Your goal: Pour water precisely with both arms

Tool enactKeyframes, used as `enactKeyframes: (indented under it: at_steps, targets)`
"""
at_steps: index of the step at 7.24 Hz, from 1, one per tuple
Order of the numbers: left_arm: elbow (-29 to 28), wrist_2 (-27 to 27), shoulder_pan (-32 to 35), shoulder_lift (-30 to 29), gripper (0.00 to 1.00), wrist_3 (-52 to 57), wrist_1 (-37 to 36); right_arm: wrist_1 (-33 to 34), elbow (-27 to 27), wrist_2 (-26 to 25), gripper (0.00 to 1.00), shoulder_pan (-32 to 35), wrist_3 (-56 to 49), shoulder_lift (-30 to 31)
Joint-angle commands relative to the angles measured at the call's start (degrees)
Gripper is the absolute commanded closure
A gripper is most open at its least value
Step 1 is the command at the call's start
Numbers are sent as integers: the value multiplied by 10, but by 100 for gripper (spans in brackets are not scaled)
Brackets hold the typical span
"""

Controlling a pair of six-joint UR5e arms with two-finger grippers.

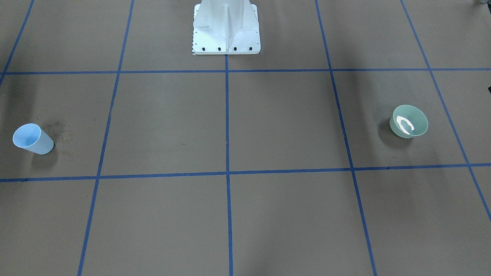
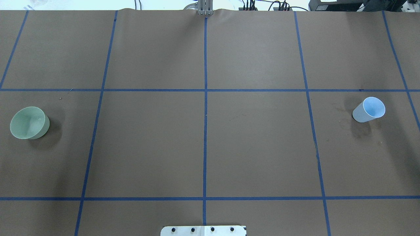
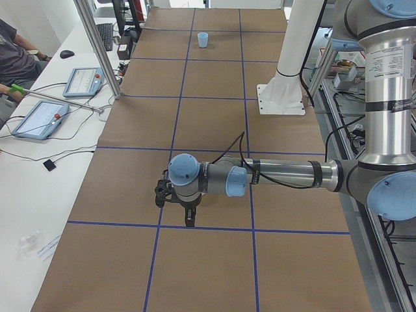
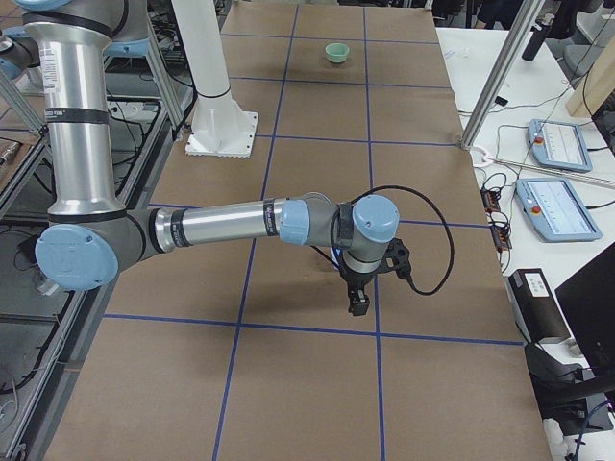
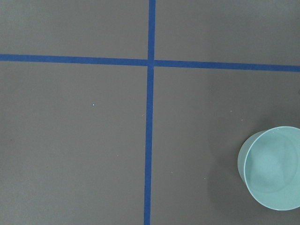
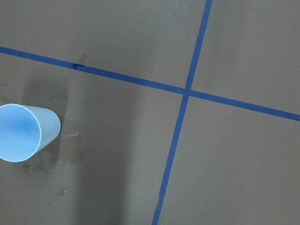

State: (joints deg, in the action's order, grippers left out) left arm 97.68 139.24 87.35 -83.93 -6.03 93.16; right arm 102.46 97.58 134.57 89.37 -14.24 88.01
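I see a brown table (image 2: 256,147) with blue tape lines (image 2: 205,131) that make big squares. A green bowl (image 2: 29,123) stands on the robot's left side. A blue cup (image 2: 369,109) stands upright far away on the robot's right side. They are well apart, with the white pedestal (image 1: 226,28) at the table's edge between them.

In the front view there is a bright white glint at the bottom of the bowl. That is where the water (image 1: 404,124) shows. I cannot tell if the cup has any water in it. On the table just beside the cup there are small wet marks (image 6: 65,150) and faint rings.

The left arm (image 3: 286,175) reaches out low over the table. The left gripper (image 3: 189,220) points down, just above a blue line. It holds nothing that I can see. I only see it from the side, so I cannot tell if its fingers are wide or narrow. Its wrist camera looks down on the bowl, which sits off to one side.

The right arm (image 4: 221,226) reaches out the same way. The right gripper (image 4: 357,305) points down too, above the table. I cannot tell how its fingers stand either. Its wrist camera sees the cup at the edge.
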Motion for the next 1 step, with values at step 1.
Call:
enactKeyframes:
  at_steps: [1]
  targets:
    - [2, 0, 0, -3, 0, 1, 0, -2, -4, -1, 1, -1, 1, 0]
